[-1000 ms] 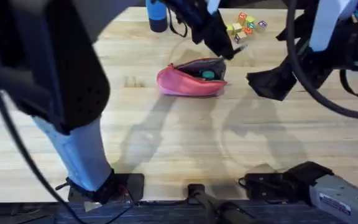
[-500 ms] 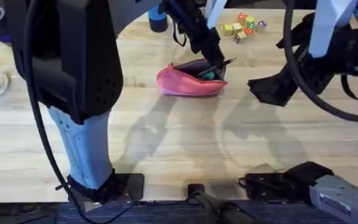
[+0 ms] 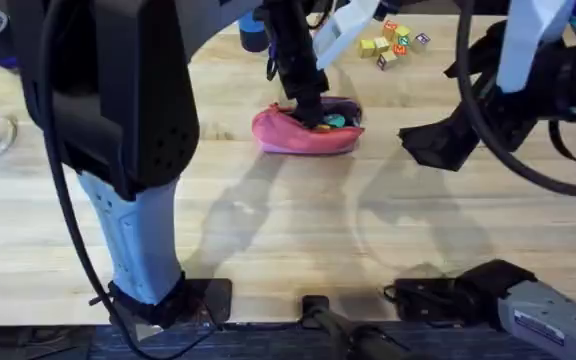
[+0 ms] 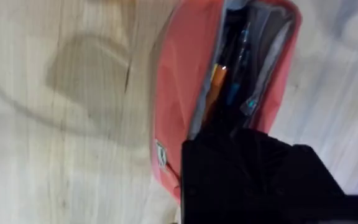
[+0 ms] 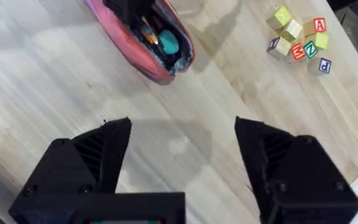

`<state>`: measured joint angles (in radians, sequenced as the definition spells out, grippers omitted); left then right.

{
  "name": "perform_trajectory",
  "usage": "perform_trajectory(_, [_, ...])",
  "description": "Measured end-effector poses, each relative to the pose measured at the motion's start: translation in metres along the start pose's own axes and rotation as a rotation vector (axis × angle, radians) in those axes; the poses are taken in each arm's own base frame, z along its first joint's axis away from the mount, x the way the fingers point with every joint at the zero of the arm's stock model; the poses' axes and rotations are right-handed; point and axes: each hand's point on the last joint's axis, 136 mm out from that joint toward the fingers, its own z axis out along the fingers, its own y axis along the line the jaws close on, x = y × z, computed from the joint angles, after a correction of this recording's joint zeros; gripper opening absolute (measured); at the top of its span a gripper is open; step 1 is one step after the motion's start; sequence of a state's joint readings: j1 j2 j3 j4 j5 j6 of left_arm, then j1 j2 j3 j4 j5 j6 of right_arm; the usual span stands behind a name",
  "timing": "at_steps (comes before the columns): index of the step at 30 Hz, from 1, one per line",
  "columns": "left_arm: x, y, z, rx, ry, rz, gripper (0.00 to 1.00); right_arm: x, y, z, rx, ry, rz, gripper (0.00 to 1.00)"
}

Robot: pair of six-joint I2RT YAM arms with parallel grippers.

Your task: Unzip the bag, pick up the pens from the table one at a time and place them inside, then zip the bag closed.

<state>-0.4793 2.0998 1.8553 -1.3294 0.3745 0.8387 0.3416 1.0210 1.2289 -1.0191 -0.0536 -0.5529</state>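
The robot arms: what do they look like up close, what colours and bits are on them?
Both arms are mostly black with pale bluish-white link sections and black cables looping alongside. The right gripper has two chunky black fingers with ribbed inner faces. The left gripper is black too. A labelled grey box sits near the right arm's base.

Bright even light; soft arm shadows on table (image 3: 298, 230) below bag (image 3: 288, 135); near left arm blurred; left wrist view soft.

one bag (image 3: 293, 133), eight letter blocks (image 5: 298, 38)
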Motion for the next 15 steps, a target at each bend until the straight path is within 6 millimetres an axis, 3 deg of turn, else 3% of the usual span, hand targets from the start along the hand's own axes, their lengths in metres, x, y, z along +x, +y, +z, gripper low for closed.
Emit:
perform_trajectory(9, [0.0108, 0.0077, -0.0002, -0.053, 0.068, 0.002, 0.075, 0.0000, 0.0000, 0.0001, 0.000, 0.000, 0.000, 0.997])
perform_trajectory(13, [0.0126, 0.0082, -0.0004, -0.057, 0.078, 0.002, 0.269, 0.0000, 0.0000, 0.0000, 0.000, 0.000, 0.000, 0.997])
perform_trajectory(15, [0.0131, 0.0084, -0.0004, -0.059, 0.081, 0.004, 0.469, 0.0000, 0.0000, 0.0001, 0.000, 0.000, 0.000, 0.995])
